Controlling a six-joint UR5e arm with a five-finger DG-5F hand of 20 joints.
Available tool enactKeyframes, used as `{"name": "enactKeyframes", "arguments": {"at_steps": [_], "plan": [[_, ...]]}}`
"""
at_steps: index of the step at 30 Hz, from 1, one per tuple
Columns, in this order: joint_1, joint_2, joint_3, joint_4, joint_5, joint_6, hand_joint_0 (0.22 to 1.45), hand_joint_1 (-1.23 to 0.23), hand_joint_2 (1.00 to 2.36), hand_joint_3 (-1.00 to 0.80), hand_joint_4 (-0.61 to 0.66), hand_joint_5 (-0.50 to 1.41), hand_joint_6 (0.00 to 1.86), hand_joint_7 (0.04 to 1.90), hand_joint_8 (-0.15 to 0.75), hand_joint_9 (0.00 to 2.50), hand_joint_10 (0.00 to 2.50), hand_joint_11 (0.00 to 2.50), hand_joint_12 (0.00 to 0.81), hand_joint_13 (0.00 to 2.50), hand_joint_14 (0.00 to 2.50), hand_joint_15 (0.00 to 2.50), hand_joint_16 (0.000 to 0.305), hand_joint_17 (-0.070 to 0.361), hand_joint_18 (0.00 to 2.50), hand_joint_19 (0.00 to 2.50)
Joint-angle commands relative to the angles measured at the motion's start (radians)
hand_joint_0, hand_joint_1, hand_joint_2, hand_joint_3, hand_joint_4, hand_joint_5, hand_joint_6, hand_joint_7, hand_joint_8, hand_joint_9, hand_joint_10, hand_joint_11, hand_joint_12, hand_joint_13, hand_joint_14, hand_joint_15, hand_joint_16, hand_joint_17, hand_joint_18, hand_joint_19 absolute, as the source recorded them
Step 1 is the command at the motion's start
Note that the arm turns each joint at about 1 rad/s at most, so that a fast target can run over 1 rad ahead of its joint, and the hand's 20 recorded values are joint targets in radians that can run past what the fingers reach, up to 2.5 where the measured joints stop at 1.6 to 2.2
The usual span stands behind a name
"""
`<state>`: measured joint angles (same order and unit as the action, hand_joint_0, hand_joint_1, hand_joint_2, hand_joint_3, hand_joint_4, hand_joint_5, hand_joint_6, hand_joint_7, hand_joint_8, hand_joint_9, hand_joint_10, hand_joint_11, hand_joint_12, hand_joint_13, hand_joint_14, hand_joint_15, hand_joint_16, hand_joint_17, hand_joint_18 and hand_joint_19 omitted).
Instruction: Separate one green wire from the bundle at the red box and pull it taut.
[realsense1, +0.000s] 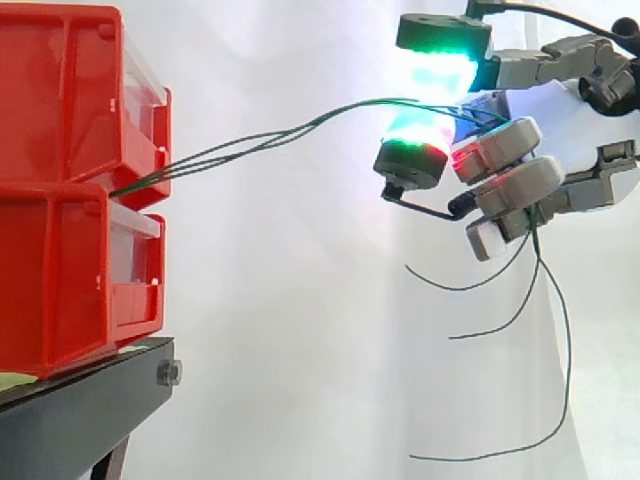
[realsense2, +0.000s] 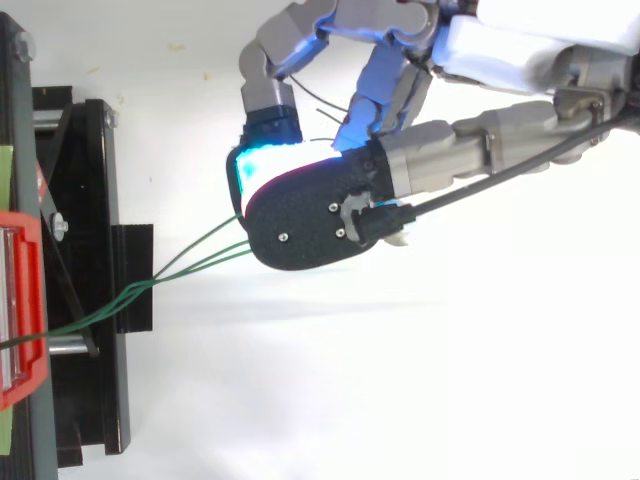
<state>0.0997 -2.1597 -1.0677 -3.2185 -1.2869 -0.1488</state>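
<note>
- Showing the hand (realsense1: 515, 185) clenched on the green wires (realsense1: 250, 140), which are pinched between two glowing pads (realsense1: 440, 70), one above and one below.
- The other fingers are curled beneath the pinch, and the wires pass on through them.
- The wires come out of the gap between the two stacked red bins (realsense1: 60, 280) at the left and rise in a gentle curve to the hand at the upper right.
- Loose ends (realsense1: 565, 350) hang below the hand, curling in front of the white curtain (realsense1: 300, 350).
- From above, the wires (realsense2: 200, 262) leave the bin as one bundle, cross the black stand (realsense2: 130, 250), then part into two lines just before the hand (realsense2: 310, 215).
- The bins sit on the stand (realsense1: 80, 410), well apart from the hand.
</note>
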Motion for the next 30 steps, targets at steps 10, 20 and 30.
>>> {"name": "enactKeyframes", "arguments": {"at_steps": [10,20,30], "plan": [[0.003,0.000,0.000,0.000,0.004,0.003,0.61,-0.77,1.02,-0.15,-0.09,-0.18,0.87,1.17,0.209,0.83,0.02,0.47,0.295,0.59,0.01,0.18,0.042,0.094,0.50,0.31],[0.003,-0.006,-0.001,-0.001,0.001,0.005,0.62,-0.79,1.02,-0.16,-0.14,-0.17,0.86,1.20,0.135,0.56,0.00,0.08,0.278,0.42,0.00,0.02,0.039,0.088,0.31,0.15],[0.014,-0.008,-0.078,0.069,0.003,0.077,0.62,-0.77,1.02,-0.17,-0.07,-0.18,0.86,1.22,0.230,0.84,0.02,0.73,0.322,0.86,0.02,0.50,0.047,0.105,0.63,0.42]]}}
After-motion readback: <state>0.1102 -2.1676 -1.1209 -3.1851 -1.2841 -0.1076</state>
